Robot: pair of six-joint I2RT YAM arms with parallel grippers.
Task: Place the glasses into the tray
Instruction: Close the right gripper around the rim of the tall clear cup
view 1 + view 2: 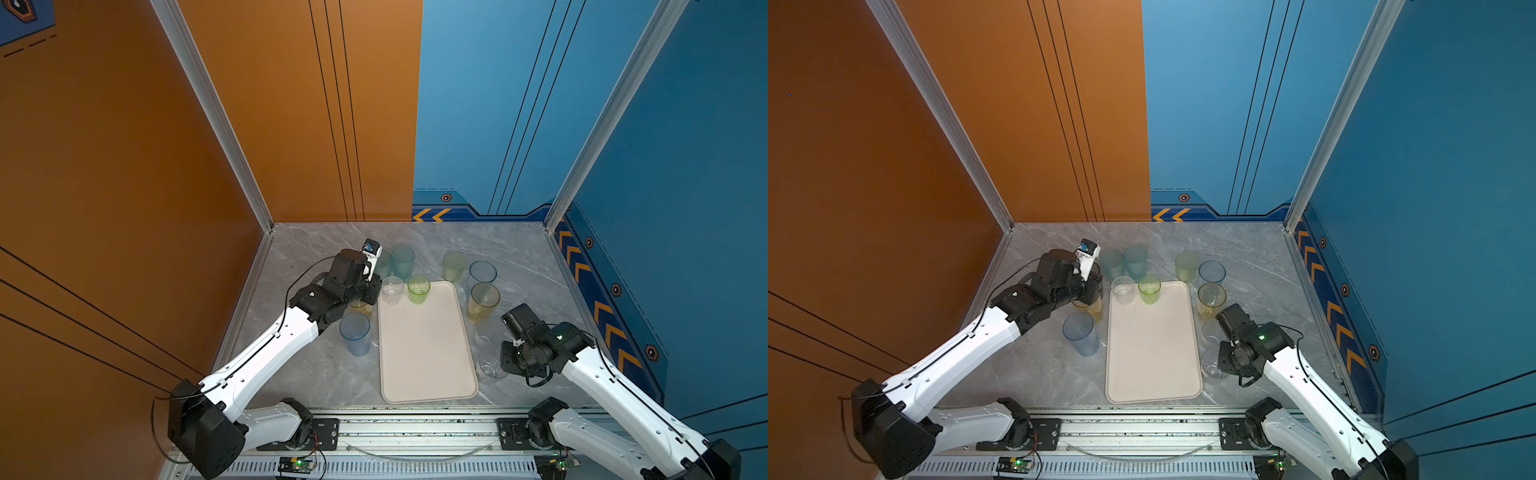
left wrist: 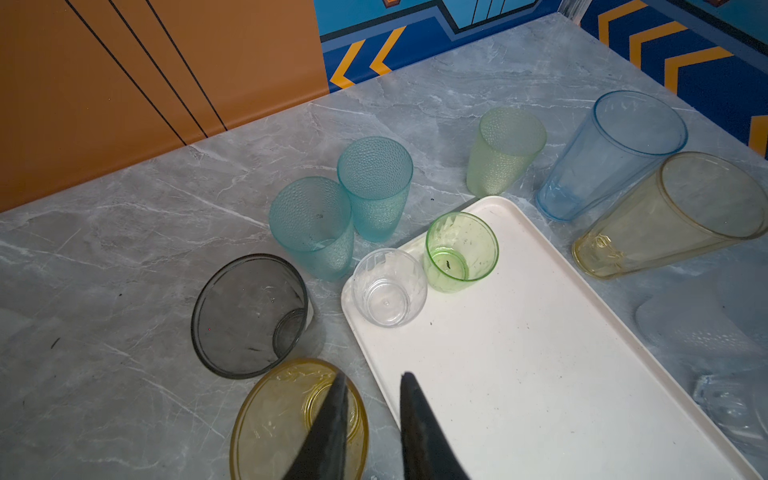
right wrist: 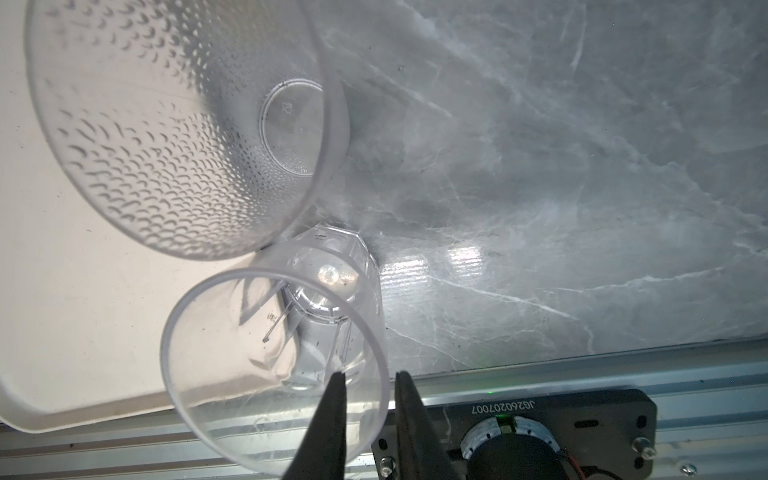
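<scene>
Nearest, the right hand (image 3: 370, 374) is straddling the wall of the clear glass (image 3: 249, 399), which is standing on the tabletop (image 3: 540, 208) just beside the tray (image 3: 83, 311). Its fingers are standing slightly apart, not clamping yet. It should be pinching the wall firmly and then lifting straight up, because the dotted glass (image 3: 166, 124) is crowding it. Farther, the left hand (image 2: 372, 375), also narrowly apart, is still above the rim of the yellow glass (image 2: 274, 419) beside the grey glass (image 2: 249, 316). Both glasses should be going down upright on bare tray, before the short clear glass (image 2: 388, 291) and green glass (image 2: 459, 253) standing at its far end.
</scene>
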